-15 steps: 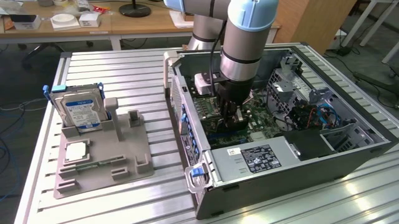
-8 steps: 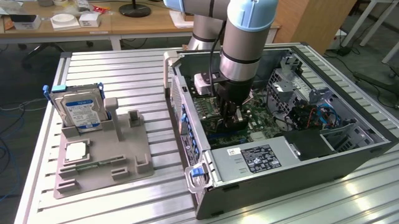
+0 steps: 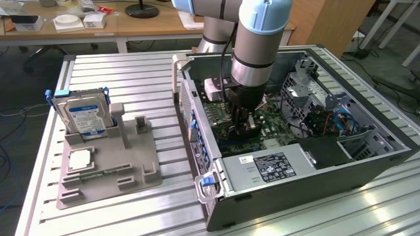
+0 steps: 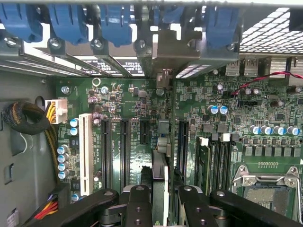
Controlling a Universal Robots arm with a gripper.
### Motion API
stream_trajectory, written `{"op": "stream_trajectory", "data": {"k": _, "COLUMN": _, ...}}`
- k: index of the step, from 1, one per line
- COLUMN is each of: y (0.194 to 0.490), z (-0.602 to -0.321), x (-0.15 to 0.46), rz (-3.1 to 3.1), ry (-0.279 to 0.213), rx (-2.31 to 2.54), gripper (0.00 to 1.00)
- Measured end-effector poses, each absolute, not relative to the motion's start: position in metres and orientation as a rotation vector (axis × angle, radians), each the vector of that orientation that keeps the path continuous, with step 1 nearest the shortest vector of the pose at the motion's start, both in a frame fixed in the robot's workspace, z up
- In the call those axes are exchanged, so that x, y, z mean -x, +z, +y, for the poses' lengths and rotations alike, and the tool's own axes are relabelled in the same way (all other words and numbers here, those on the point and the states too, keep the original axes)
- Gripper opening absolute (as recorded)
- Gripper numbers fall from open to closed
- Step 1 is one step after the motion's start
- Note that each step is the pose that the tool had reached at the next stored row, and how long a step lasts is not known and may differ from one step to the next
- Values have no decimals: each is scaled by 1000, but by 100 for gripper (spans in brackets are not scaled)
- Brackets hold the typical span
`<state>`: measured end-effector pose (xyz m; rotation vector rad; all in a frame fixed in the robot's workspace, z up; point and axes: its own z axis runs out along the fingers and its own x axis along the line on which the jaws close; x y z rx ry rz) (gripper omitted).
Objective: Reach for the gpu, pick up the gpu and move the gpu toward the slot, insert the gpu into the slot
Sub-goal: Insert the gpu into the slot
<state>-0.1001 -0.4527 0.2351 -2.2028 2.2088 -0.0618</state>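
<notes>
Gpu (image 4: 160, 161) stands on its thin edge over the green board (image 4: 265, 99) inside the computer case (image 3: 315, 167), pinched between the half-closed jaws of the gripper (image 4: 161, 208). It could tip or miss the long black slot (image 4: 125, 146) (they all sit close together) and jam.

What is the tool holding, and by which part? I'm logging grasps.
The tool holds the gpu edge-on, clamped across its two flat faces at the edge farthest from the motherboard, inside the case.
</notes>
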Motion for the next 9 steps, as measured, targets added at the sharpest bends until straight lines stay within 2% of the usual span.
{"op": "stream_trajectory", "data": {"k": 9, "y": 235, "z": -453, "x": 102, "rz": 2208, "ry": -62, "rx": 2203, "gripper": 26}}
